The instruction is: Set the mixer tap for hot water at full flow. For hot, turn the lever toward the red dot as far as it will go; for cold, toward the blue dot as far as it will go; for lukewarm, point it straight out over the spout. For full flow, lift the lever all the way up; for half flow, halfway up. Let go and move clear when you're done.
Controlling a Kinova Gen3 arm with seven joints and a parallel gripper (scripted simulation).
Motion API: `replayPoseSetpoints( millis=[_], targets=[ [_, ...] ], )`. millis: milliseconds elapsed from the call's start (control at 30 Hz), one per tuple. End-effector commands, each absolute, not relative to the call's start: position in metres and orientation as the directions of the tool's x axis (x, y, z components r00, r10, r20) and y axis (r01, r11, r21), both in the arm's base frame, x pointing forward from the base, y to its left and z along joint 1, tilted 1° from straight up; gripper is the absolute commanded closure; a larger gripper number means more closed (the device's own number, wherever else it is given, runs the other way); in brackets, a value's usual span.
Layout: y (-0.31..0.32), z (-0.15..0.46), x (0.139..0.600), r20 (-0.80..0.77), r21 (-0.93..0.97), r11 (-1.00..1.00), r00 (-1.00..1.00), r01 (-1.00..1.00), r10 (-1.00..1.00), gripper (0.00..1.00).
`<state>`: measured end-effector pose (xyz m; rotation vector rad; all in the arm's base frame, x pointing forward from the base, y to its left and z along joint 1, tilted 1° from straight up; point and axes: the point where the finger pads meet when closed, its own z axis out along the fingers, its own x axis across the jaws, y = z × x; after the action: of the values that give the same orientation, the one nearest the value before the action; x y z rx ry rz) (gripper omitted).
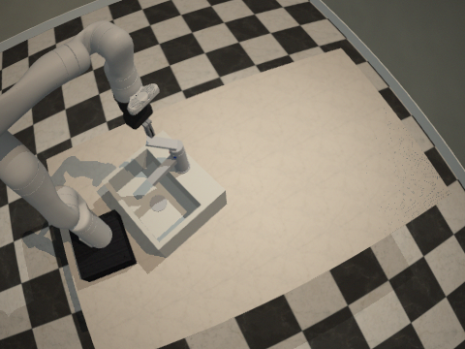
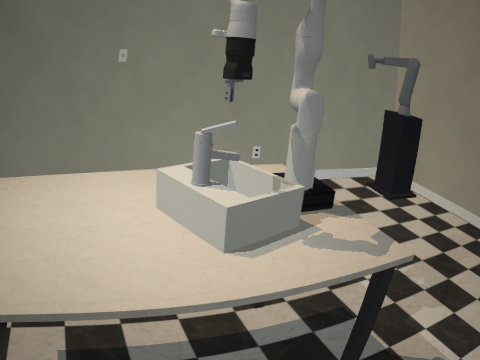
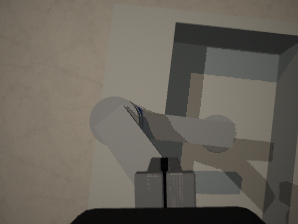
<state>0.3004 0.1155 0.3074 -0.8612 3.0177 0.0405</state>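
Note:
The mixer tap (image 1: 181, 162) (image 2: 201, 160) stands on the sink's rim, its spout (image 1: 152, 179) (image 2: 227, 155) (image 3: 205, 131) over the basin. The lever (image 1: 162, 142) (image 2: 220, 126) (image 3: 127, 145) slopes upward toward its free end and is turned off the spout line, to the side away from the blue dot (image 1: 174, 157) (image 3: 140, 111). A small blue dot (image 2: 211, 145) shows on the body below the lever. My gripper (image 1: 152, 136) (image 2: 228, 100) (image 3: 164, 175) is shut and empty, above the lever's free end with a gap in the exterior view. The fingers hide the lever's end in the wrist view.
The white sink (image 1: 210, 191) (image 2: 200, 210) (image 3: 135, 50) sits on the table (image 1: 291, 160) (image 2: 90, 240), beside my arm's black base (image 1: 104, 262) (image 2: 320, 197). Another small arm on a black pedestal (image 2: 397, 150) stands farther back.

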Motion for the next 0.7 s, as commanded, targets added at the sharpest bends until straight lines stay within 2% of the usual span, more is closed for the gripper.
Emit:
replayPoseSetpoints(
  millis=[0, 200, 667],
  targets=[
    [0.1147, 0.3079, 0.3006, -0.009, 0.024, 0.879, -0.879, -0.477, -0.477, 1.0],
    [0.1127, 0.3083, 0.2995, -0.006, 0.025, 0.932, -0.932, -0.361, -0.361, 1.0],
    [0.1086, 0.3099, 0.2942, 0.007, 0.025, 0.991, -0.992, 0.128, 0.128, 1.0]
  ],
)
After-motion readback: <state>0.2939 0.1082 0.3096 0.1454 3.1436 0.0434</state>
